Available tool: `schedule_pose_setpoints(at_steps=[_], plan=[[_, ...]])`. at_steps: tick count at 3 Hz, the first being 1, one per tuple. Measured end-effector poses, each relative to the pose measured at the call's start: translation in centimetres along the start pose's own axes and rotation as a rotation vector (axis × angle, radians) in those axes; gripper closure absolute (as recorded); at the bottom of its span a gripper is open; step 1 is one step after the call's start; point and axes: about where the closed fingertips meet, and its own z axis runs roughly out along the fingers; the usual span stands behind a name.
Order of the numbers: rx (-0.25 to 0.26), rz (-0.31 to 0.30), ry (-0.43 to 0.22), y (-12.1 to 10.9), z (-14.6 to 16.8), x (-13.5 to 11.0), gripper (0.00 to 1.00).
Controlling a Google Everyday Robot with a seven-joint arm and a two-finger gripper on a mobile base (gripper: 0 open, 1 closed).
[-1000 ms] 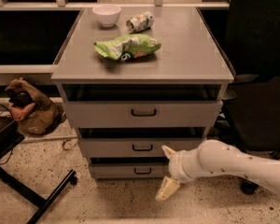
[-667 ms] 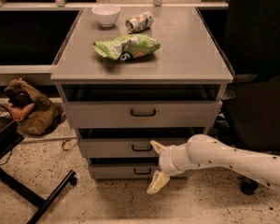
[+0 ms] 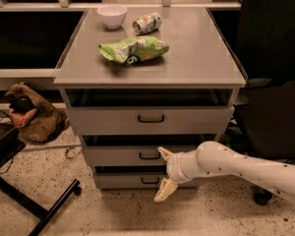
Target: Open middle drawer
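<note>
- Here the gripper hangs low before the cabinet, fingers splayed wide, holding nothing
- Its upper finger sits just right of the middle drawer's handle; contact cannot be told
- The arm hides that drawer's right part and is cut off at the right edge
- On the cabinet top lie a green bag, a white bowl and a crushed can

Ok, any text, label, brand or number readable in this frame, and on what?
Green snack bag: printing too blurred to read.
Can: label too blurred to read.
Nothing else shows text; the tool, open, is in front of the middle drawer, just right of its handle.
</note>
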Motion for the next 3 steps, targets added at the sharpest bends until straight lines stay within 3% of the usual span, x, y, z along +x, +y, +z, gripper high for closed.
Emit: schedule_pose_setpoints(at_steps=[3], plan=[[0.207,-0.039,0.026,-5.9,6.0,4.5,0.00]])
